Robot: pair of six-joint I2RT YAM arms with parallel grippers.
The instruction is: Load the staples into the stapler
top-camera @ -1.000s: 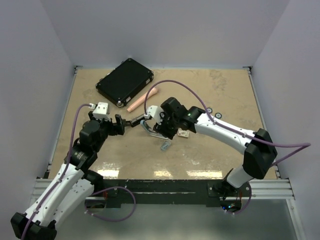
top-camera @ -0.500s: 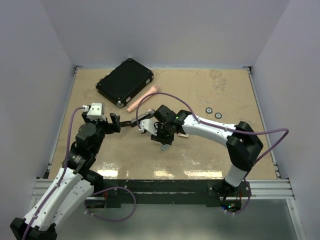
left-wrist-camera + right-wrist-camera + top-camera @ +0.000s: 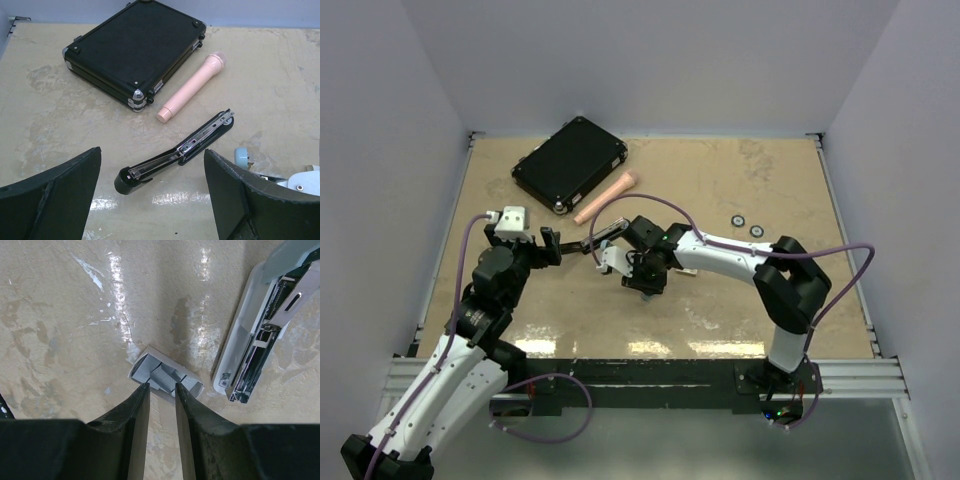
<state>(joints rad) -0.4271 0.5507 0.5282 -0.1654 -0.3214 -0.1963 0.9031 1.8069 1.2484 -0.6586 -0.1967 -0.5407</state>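
Note:
A black stapler [image 3: 180, 150] lies swung open on the table, its metal channel facing up; it also shows from above [image 3: 605, 233]. My left gripper [image 3: 151, 151] hovers open just short of it, one finger to each side in the wrist view. A white and pale-blue stapler [image 3: 250, 355] lies open beside a small white box [image 3: 150, 351] holding the staples [image 3: 167, 374], grey ribbed strips. My right gripper [image 3: 161, 386] points down at that box, its narrow jaws closing on the middle strip. From above the right gripper [image 3: 642, 280] hides the box.
A black hard case [image 3: 570, 163] sits at the back left with a pink cylinder [image 3: 605, 197] next to it. Two small black rings [image 3: 747, 227] lie to the right. The black stapler [image 3: 613, 258] lies between the two grippers.
The right gripper has moved down onto the staple box and its jaws have narrowed. The left arm drew back slightly to the left, still open.

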